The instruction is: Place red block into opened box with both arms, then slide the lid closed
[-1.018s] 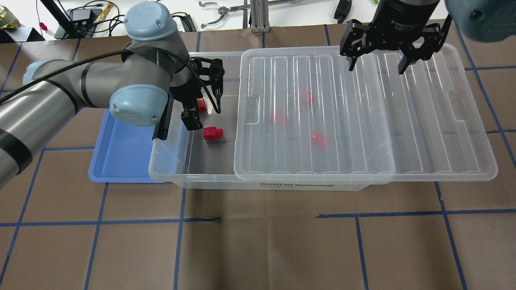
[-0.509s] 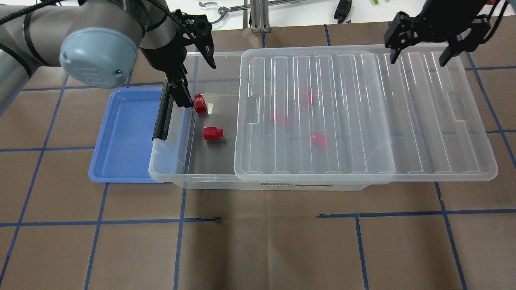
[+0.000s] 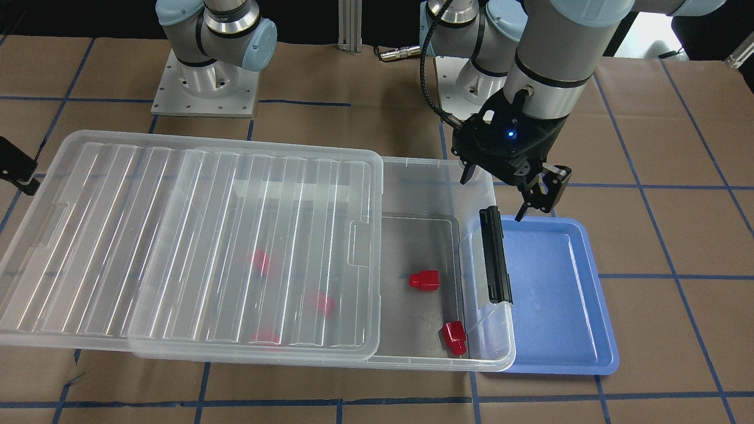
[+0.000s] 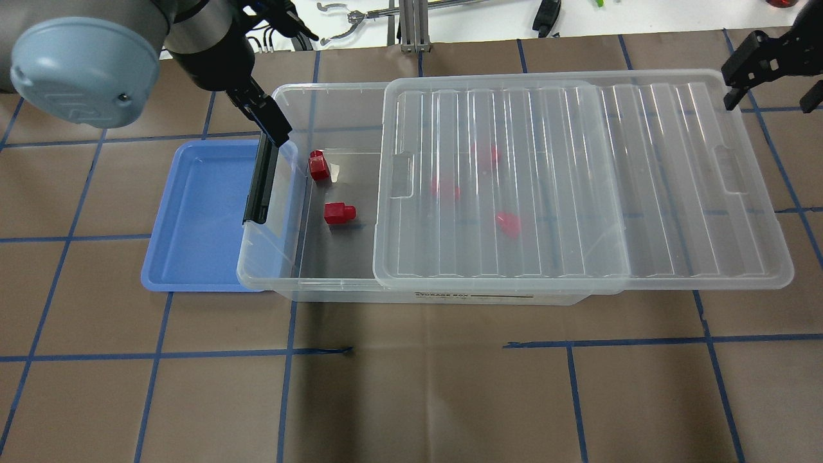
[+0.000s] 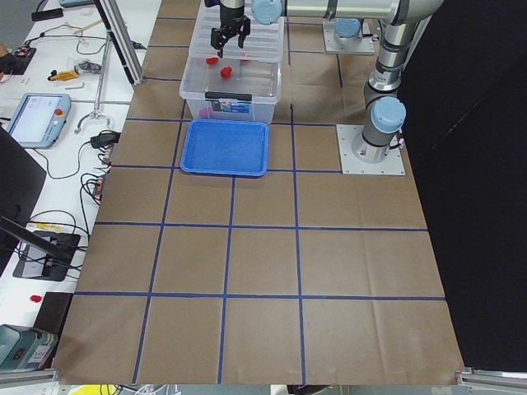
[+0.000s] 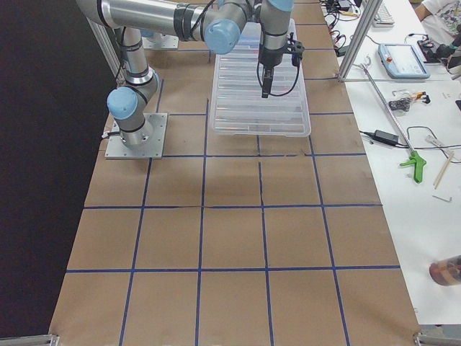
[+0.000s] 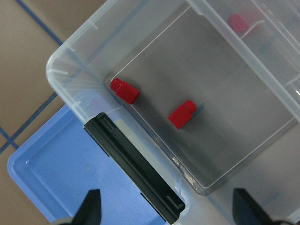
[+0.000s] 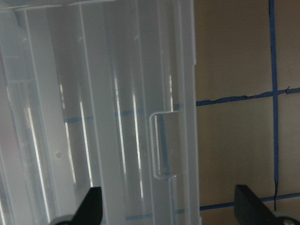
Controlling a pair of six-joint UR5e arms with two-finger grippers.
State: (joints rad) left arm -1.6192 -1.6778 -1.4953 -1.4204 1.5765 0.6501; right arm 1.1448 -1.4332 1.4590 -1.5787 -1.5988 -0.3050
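Note:
The clear box (image 4: 281,281) lies lengthwise, its left part uncovered. The ribbed lid (image 4: 578,180) covers the remainder and overhangs the box's right end. Two red blocks (image 4: 318,166) (image 4: 339,213) lie on the uncovered floor; the left wrist view shows them (image 7: 125,91) (image 7: 183,114) too. Three more red blocks (image 4: 509,223) show blurred under the lid. My left gripper (image 4: 297,87) (image 3: 503,197) hangs open and empty above the box's far left corner, near the black latch (image 3: 495,256). My right gripper (image 4: 771,99) is open over the lid's far right corner, holding nothing.
A blue tray (image 4: 193,218) lies against the box's latch end with nothing in it. Cables and tools lie on the white bench (image 4: 450,19) behind the table. Brown paper with blue tape lines (image 4: 418,386) covers the table in front of the box.
My left gripper rose out of the box and drew back, leaving a red block by the far wall. My right gripper moved right, from over the lid to its right end.

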